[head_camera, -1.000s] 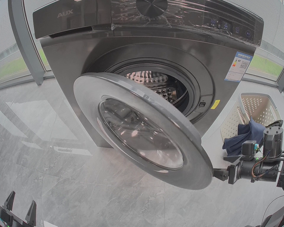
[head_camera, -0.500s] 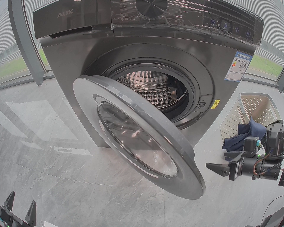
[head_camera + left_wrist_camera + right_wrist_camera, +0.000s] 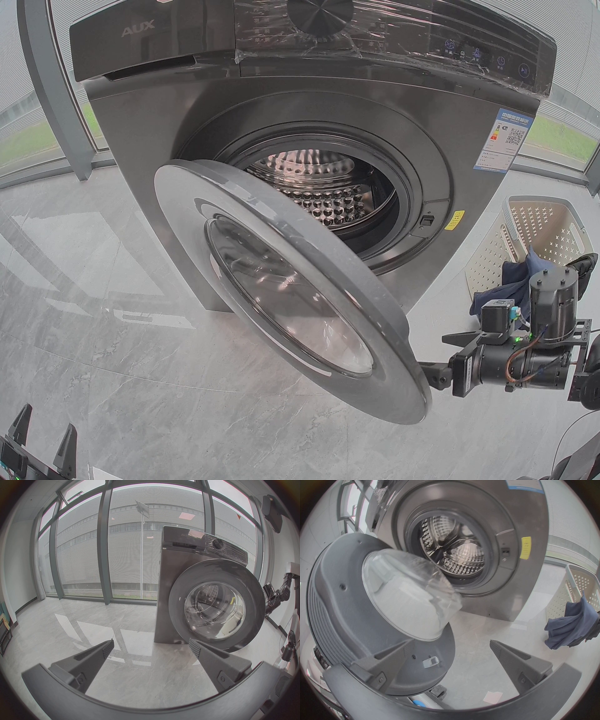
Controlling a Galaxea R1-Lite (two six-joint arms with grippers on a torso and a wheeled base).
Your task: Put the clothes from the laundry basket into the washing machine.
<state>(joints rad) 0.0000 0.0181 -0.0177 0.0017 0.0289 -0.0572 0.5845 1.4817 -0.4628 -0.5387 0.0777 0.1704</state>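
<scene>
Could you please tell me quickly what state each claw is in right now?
Left claw: open, holding nothing.
Right claw: open, holding nothing.

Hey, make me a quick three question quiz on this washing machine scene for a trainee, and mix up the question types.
1. True or false: the washing machine door is shut.
2. Where are the blue clothes? A: inside the drum. B: hanging over the edge of the laundry basket. C: flat on the floor.
3. Fill the gap: the ___ gripper is at the door's rim.
Key: 1 false, it stands open. 2 B. 3 right: the right gripper, fingers apart.
</scene>
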